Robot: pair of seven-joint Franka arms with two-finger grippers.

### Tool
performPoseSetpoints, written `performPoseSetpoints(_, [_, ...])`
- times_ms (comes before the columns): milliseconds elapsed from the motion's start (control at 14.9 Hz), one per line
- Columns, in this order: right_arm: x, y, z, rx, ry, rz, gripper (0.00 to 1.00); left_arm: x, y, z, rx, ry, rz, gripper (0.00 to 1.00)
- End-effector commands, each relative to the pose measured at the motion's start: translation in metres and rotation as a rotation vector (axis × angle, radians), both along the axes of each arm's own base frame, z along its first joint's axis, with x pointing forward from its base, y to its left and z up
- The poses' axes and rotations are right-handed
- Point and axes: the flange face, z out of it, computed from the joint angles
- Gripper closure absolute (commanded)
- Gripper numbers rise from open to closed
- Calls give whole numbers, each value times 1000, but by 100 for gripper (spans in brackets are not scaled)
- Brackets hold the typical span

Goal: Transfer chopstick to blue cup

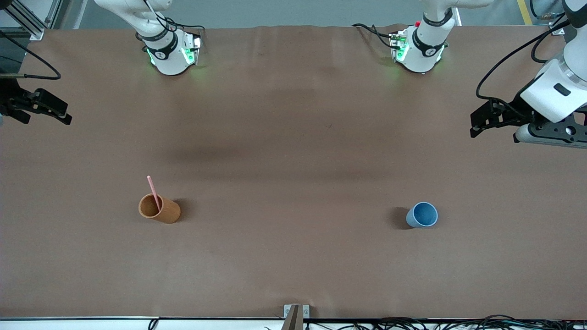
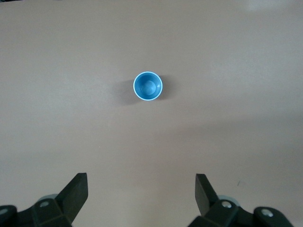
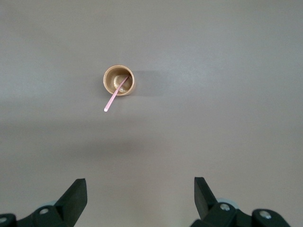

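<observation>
A pale-pink chopstick (image 1: 153,191) stands leaning in an orange-brown cup (image 1: 159,208) toward the right arm's end of the table; it also shows in the right wrist view (image 3: 116,95). The blue cup (image 1: 422,215) stands upright and empty toward the left arm's end, seen from above in the left wrist view (image 2: 147,86). My left gripper (image 1: 477,123) is open and empty, held high at the left arm's table end. My right gripper (image 1: 64,115) is open and empty, high at the right arm's end. Both are well apart from the cups.
The brown table (image 1: 293,160) holds only the two cups. The arm bases (image 1: 172,52) (image 1: 419,50) stand along the edge farthest from the front camera. A metal bracket (image 1: 296,314) sits at the nearest edge.
</observation>
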Motion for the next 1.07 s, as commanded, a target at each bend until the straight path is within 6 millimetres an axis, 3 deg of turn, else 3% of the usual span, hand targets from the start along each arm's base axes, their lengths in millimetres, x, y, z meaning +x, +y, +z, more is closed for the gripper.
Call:
performPoseSetpoints(0, [-4,0,-1,3,1,-13,0,-2,0,7,-17,-2,-16,0])
performPoseSetpoints(336, [-4,0,-1,3,1,-13,0,1,1,-3,-16,16,-12,0])
performPoseSetpoints(403, [-4,0,-1,3,3,-14,0,11,2,-24,-13,51,-5,0])
performPoseSetpoints(537, [-4,0,-2,3,4,-13,0,30,22,-55,-5,88,16,0])
performPoseSetpoints(738, [-2,5,-19,5,23,-5,1,76,27,-140,8,101,10,0])
performPoseSetpoints(872, [1,21,-34,4,14,24,1,95,26,-183,8,100,13,0])
performPoseSetpoints(1007, [6,28,-64,4,11,36,2,107,25,-226,9,89,15,0])
